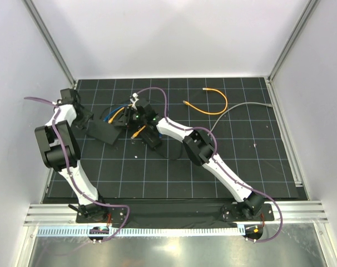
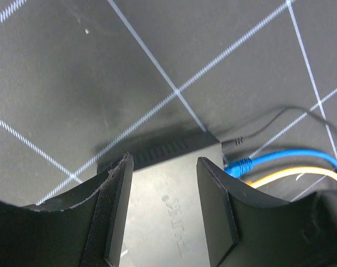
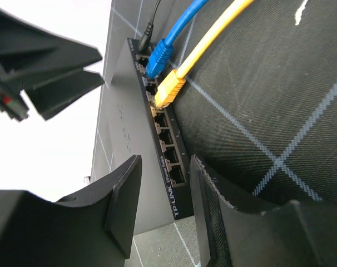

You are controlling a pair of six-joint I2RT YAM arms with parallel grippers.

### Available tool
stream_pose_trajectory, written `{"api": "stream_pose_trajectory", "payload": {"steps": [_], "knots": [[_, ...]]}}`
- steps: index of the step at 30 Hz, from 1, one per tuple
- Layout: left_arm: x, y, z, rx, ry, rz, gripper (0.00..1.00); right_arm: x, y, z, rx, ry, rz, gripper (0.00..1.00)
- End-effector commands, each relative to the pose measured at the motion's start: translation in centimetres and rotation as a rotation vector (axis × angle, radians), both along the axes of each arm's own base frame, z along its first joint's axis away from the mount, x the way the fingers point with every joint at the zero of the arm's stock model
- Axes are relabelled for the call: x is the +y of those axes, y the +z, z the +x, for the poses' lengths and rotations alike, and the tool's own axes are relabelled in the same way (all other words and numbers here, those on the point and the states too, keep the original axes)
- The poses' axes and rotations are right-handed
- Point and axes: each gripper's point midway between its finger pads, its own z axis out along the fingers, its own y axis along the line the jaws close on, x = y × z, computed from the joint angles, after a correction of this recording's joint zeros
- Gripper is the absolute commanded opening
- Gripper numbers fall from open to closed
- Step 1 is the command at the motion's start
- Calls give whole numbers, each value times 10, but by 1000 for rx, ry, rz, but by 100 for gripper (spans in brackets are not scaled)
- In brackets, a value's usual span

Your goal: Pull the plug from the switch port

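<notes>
At left centre of the counter (image 1: 257, 167), the switch (image 1: 104, 132) is seen lying flat, hemmed between the two wrists. Bare mat is left open below it and across the right half, out to the metal rails at the rim.

In the right wrist view the port row is shown along the switch's edge. A blue plug (image 3: 157, 55) and a yellow plug (image 3: 169, 92) are seated in neighbouring sockets at the upper end, with a thin black cord (image 3: 152, 16) just beyond them.

The right jaws are spread wide, one finger (image 3: 124, 206) on each side of the row's lower end, nothing gripped. The left jaws are parted over the switch's top face, and contact cannot be told.

A loose orange cable (image 1: 216, 103) and a grey cable (image 1: 243, 108) are noted upper right, close together.
</notes>
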Motion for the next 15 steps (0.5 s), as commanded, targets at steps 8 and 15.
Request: {"api": "stream_pose_trajectory", "payload": {"steps": [8,15], "knots": [[4,-12,10,-25,-15,-46,53,7,33,-16,-46,77,52,46],[-10,-20,-7,13,-18,-103,51,12,47,-32,-64,143,93,43]]}}
